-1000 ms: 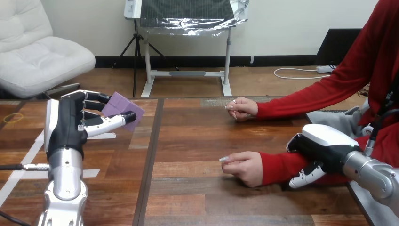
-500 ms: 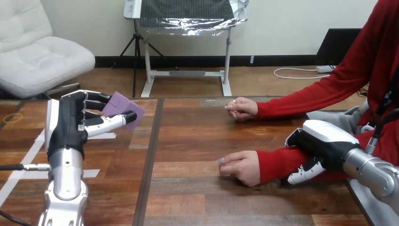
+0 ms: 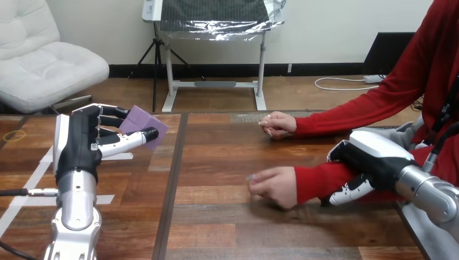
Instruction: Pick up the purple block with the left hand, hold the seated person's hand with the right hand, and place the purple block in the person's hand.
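The purple block (image 3: 142, 124) is held above the table's left side, pinched between the thumb and fingers of my left hand (image 3: 81, 141). My right hand (image 3: 368, 162) is at the right, curled over the person's red-sleeved forearm (image 3: 325, 181), thumb below it and fingers over the top. The person's nearer hand (image 3: 273, 186) hangs loosely curled just above the table's middle, palm hidden. The person's other hand (image 3: 277, 124) rests on the table farther back.
The wooden table (image 3: 216, 162) has a dark seam running front to back left of centre. White tape strips (image 3: 38, 173) lie on its left part under my left arm.
My right hand has lifted the person's forearm and drawn it a little up and left. The person's nearer hand rose off the table. My left hand and the block stayed still.
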Controlling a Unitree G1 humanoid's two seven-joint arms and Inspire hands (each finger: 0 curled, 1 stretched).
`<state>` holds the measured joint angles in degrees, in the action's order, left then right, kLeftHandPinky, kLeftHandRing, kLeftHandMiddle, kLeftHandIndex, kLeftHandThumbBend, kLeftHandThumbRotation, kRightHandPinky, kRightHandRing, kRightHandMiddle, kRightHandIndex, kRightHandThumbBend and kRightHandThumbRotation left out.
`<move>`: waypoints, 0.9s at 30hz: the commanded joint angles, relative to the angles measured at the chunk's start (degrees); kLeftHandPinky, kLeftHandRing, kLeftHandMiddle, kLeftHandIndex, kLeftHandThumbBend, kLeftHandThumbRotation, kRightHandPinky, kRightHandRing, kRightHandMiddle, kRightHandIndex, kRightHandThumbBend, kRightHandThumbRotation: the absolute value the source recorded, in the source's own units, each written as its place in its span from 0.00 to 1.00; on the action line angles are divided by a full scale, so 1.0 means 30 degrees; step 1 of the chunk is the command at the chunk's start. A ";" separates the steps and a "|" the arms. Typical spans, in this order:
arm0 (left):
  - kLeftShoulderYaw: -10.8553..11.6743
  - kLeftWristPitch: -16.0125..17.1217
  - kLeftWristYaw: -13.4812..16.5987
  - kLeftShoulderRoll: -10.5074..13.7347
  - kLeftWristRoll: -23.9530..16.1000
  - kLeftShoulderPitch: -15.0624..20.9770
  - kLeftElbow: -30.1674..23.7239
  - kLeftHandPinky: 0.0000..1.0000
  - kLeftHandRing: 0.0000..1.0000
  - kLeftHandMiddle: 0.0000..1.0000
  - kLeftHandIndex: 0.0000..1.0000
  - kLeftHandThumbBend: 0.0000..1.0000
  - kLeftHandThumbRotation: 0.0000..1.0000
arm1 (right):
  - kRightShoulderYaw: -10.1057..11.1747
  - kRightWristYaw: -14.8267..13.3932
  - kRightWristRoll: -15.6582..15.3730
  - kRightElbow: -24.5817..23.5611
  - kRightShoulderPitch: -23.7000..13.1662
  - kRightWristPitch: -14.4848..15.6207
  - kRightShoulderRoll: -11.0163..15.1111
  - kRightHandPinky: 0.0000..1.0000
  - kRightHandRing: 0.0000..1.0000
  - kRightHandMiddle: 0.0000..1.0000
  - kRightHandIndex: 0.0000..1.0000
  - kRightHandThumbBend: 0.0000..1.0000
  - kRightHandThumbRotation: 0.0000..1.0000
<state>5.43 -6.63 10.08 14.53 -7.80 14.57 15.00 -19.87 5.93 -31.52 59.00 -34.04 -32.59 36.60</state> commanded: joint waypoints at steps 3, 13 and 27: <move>0.0074 0.0485 -0.0059 -0.0320 0.0238 0.1263 -0.0721 0.35 0.39 0.43 0.45 0.61 0.00 | 0.0984 -0.0350 0.0696 -0.1401 -0.1472 -0.0842 0.0712 0.28 0.31 0.36 0.36 0.75 0.25; 0.0050 0.0255 -0.0127 -0.0372 0.0220 0.1282 -0.0710 0.35 0.39 0.43 0.45 0.61 0.00 | 0.1308 0.0145 0.1084 -0.1918 -0.1540 -0.0924 0.0818 0.26 0.30 0.34 0.34 0.76 0.26; 0.0061 0.0073 -0.0120 -0.0466 0.0076 0.1265 -0.0750 0.35 0.40 0.43 0.45 0.61 0.00 | 0.1569 0.0450 0.1253 -0.2583 -0.1487 -0.0786 0.0773 0.26 0.30 0.35 0.34 0.75 0.29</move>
<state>5.36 -6.65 9.69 13.00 -7.33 14.58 15.00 -17.87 7.50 -29.59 55.05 -34.05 -33.68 36.75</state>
